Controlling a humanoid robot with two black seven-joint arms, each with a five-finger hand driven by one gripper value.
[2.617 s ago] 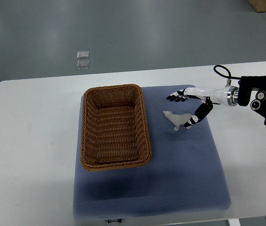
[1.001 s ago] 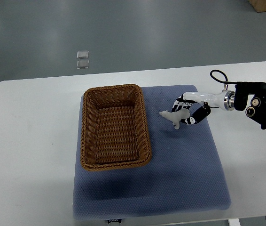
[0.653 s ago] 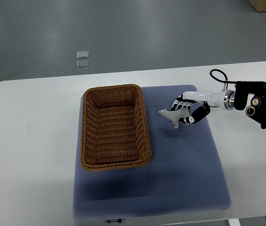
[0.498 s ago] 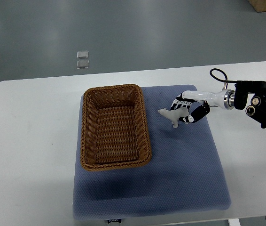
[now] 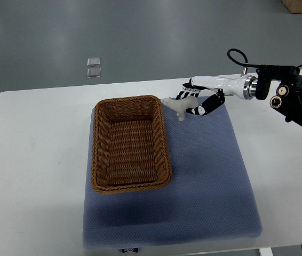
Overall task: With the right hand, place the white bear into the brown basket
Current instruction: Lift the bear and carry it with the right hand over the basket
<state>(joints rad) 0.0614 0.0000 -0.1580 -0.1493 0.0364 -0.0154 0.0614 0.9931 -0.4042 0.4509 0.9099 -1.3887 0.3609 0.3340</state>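
Carry phase of the placement. The right hand (image 5: 193,104) has its fingers (image 5: 203,108) clamped on the white bear (image 5: 176,105), and the bear hangs clear of the blue mat (image 5: 204,176), just beside the far right corner of the brown basket (image 5: 130,142) but not yet over its opening. From here its snout seems to point toward the basket rim, though the toy is small in view and its exact pose in the grip is hard to make out. Judgement: the next move calls for taking the bear further left and a little nearer, past the wicker wall, until it sits above the basket's open floor, then lowering and letting the fingers part; releasing too early would drop it on the rim or the mat. The left arm does not show. Writing: a small tag at the mat's near edge carries print too small to read; no other labels legible on the white worktop (image 5: 39,160).
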